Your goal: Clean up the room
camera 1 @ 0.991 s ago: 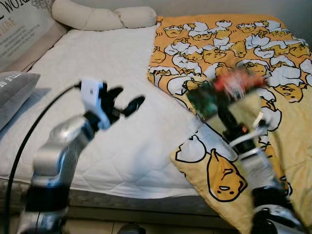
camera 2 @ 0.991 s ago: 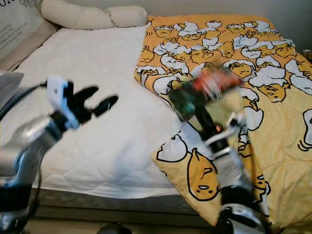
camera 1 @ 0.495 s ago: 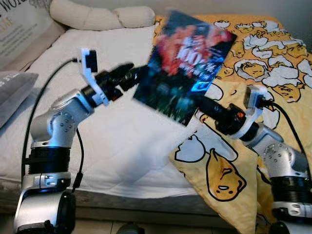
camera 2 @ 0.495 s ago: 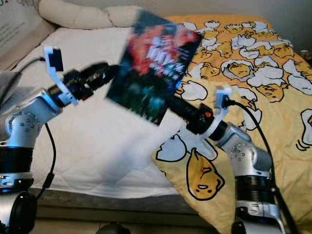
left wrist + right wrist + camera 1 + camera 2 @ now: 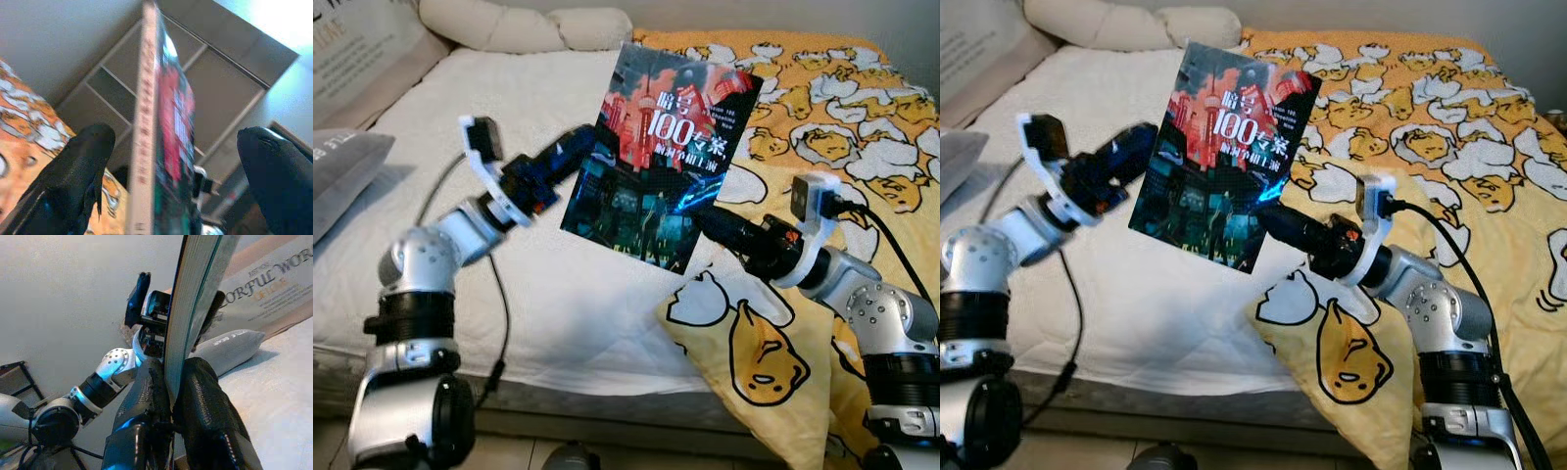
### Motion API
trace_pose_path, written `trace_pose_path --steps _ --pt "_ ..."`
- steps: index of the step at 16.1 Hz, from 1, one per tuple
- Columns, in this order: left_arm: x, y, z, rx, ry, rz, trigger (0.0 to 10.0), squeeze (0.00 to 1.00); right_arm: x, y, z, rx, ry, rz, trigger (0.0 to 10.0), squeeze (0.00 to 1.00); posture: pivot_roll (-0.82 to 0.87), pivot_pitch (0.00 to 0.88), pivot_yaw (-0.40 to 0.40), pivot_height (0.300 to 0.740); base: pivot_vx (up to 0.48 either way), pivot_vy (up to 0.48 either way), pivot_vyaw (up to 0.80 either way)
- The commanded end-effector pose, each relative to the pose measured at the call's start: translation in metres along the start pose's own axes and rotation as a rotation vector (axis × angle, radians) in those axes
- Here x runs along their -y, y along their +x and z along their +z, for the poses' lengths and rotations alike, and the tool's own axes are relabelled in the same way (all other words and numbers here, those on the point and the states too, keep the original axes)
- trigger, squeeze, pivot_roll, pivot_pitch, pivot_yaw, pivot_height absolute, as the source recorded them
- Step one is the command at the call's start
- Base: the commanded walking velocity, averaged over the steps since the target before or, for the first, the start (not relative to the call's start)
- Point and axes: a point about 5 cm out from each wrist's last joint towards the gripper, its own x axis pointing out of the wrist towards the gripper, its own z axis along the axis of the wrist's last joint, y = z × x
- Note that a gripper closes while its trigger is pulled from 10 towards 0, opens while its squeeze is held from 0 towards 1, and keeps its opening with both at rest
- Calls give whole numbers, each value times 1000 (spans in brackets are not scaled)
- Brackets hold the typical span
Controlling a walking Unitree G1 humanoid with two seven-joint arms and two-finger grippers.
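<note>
A: Biggest first. What fills the frame?

B: A bed with a white quilted mattress (image 5: 509, 264) across the left and centre, and an orange-yellow blanket printed with cartoon egg figures (image 5: 862, 127) over the right side. Long cream bolster pillow (image 5: 519, 24) along the top edge, grey cushion (image 5: 342, 181) at the left edge.

A: And the task's thing?

B: A glossy paperback book with a dark city-night cover and red and white lettering (image 5: 656, 157). It's held in the air at centre frame, above the mattress w/ its cover toward the camera, tilted.

A: Who has it?

B: The right gripper (image 5: 171, 396), coming in from lower right. Its two black fingers are pinched tight on the book's right edge. The left gripper (image 5: 181, 161) is at the book's left edge, fingers spread wide w/ the spine standing between them (not touching either pad, as far as I can tell).

A: How will it handle?

B: My guess: light and fairly stiff as a closed block, but the glossy cover looks slippery and the pages could fan open if pinched at one corner. Best hold is prob. across the spine or mid-edge, squeezing both covers flat. Looks like a handover to the left gripper, so it should close firmly before the right lets go.
</note>
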Motion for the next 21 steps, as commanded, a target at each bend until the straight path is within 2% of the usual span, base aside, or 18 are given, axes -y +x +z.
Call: trace_pose_path --steps 1,2,8,16,21 --pt "1 3 -6 -37 -4 -10 3529 0 -7 8 8 -1 -31 64 0 0 80 0 14 740 0 0 0" --pt "-2 4 -10 -39 -17 9 0 0 -5 13 7 -1 -27 67 0 0 79 0 15 740 0 0 0" --pt "-1 0 -13 -28 -2 2 0 0 -3 19 8 30 -21 63 0 0 80 0 14 740 0 0 0" --pt "0 0 -17 -25 -11 -4 0 0 0 20 9 39 -21 44 0 0 82 0 14 740 0 0 0" --pt "-3 1 -21 -36 16 46 0 0 3 20 9 42 -33 5 0 0 82 0 16 740 0 0 0"
